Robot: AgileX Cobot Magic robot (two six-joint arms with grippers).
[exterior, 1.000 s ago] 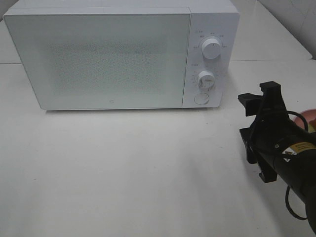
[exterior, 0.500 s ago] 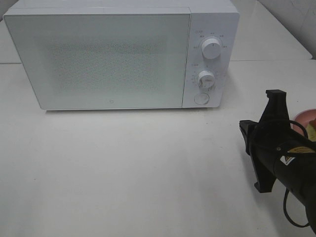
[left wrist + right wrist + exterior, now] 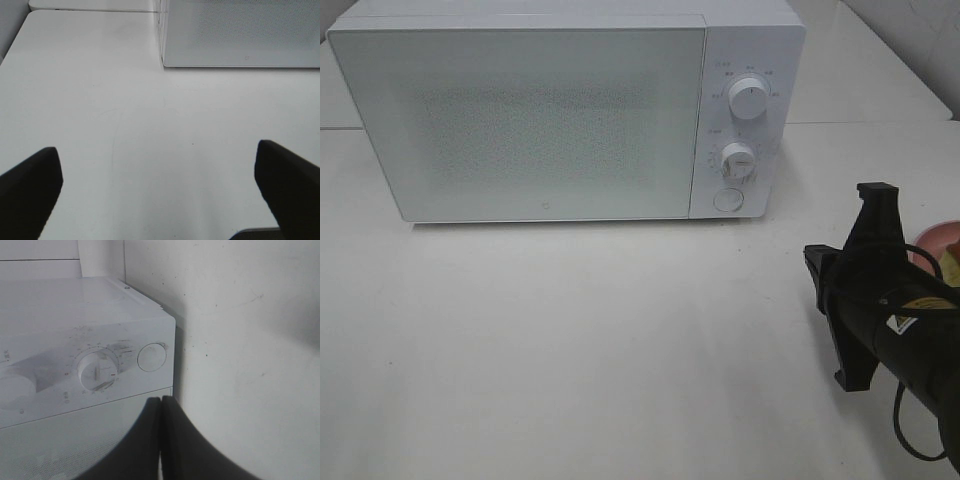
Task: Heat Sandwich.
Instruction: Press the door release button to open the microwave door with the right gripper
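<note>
Table [image 3: 570, 350] carrying a white microwave [image 3: 540, 120], door shut. The left gripper [image 3: 156, 147] hangs spread wide over bare table, well clear of the oven. The right gripper [image 3: 161, 400], fingers pressed together, points at the control panel. Only a sliver of the pink plate [image 3: 930, 237] shows behind the right arm; the sandwich is partly visible on that plate. Likely hazards: the arm's rear brushing the plate as it advances; a hard push sliding the oven backward; an off-line approach striking the lower dial [image 3: 738, 160] rather than the round button [image 3: 727, 200] just beneath.
</note>
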